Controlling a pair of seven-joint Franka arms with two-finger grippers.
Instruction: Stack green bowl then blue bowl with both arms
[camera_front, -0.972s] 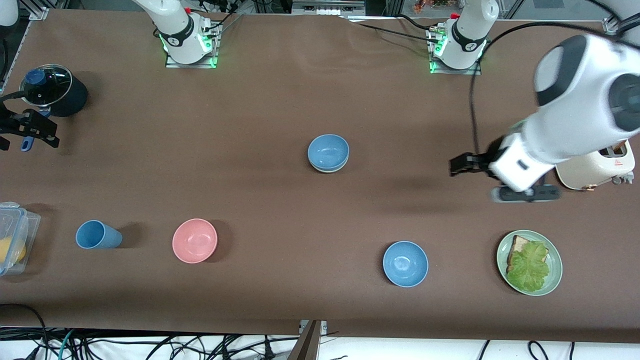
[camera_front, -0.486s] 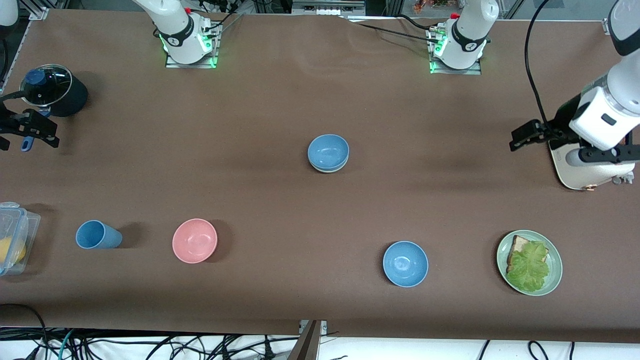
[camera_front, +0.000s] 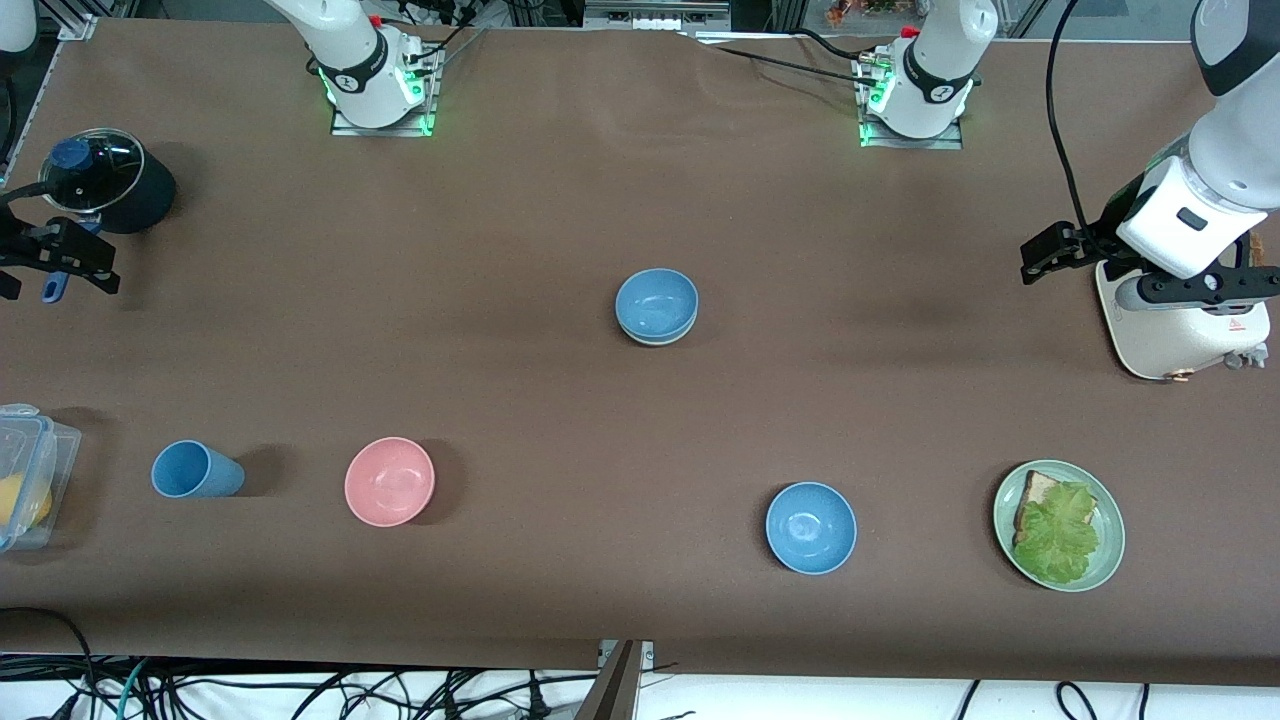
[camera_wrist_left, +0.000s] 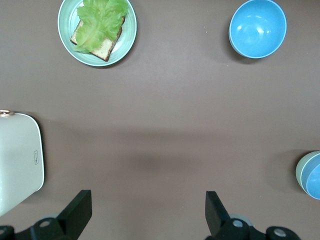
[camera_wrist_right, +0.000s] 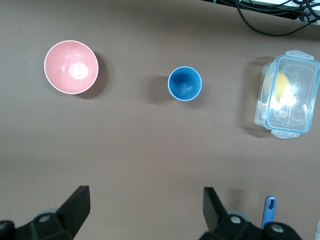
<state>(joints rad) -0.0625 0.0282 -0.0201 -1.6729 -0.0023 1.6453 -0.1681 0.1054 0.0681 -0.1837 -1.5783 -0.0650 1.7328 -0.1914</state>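
Green bowl (camera_front: 655, 336) upright, mouth up, under nested blue bowl (camera_front: 656, 303).

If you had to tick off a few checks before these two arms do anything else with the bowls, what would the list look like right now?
1. Round blue bowl sits inside the pale mint-green bowl, mid-table: ok.
2. Stacked blue bowl level: ok.
3. Left claw open, empty, above the cream toaster: ok.
4. Right claw open, empty, by the black lidded pot: ok.
5. Second blue bowl and pink bowl upright, apart: ok.
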